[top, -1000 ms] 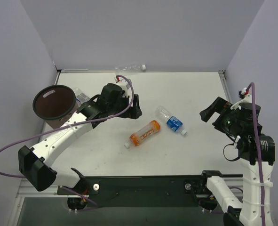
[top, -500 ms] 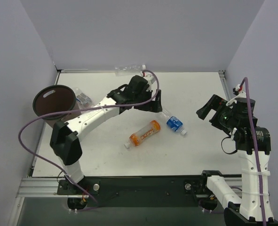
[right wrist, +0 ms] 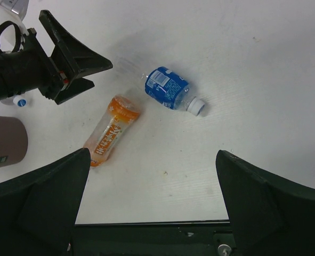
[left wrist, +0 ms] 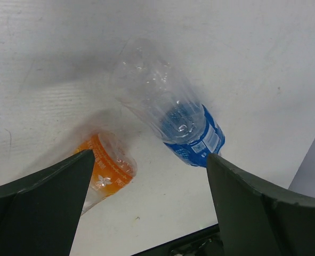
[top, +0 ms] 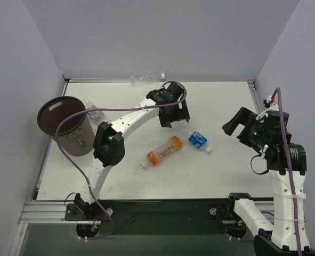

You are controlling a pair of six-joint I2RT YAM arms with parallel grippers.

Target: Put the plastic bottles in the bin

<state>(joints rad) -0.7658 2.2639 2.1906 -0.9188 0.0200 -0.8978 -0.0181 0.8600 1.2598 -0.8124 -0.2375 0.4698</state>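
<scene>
An orange bottle (top: 163, 151) and a clear bottle with a blue label (top: 196, 138) lie on their sides mid-table. Both show in the left wrist view, orange (left wrist: 106, 170) and blue-labelled (left wrist: 184, 125), and in the right wrist view, orange (right wrist: 112, 132) and blue-labelled (right wrist: 169, 89). My left gripper (top: 171, 119) is open and empty just above the clear end of the blue-labelled bottle; it also shows in the left wrist view (left wrist: 151, 160). The brown bin (top: 66, 144) stands at the far left. My right gripper (top: 234, 125) is open and empty, raised at the right, and shows in its own view (right wrist: 152, 162).
A plain clear bottle (top: 146, 78) lies at the back wall. Another small clear bottle (top: 95, 113) lies just right of the bin. The left arm's purple cable loops over the table's left half. A black rail runs along the near edge.
My left arm has swung from beside the bin rightward to over the blue-labelled bottle, gripper still open. The right gripper shifted slightly. The bottles have not moved.
</scene>
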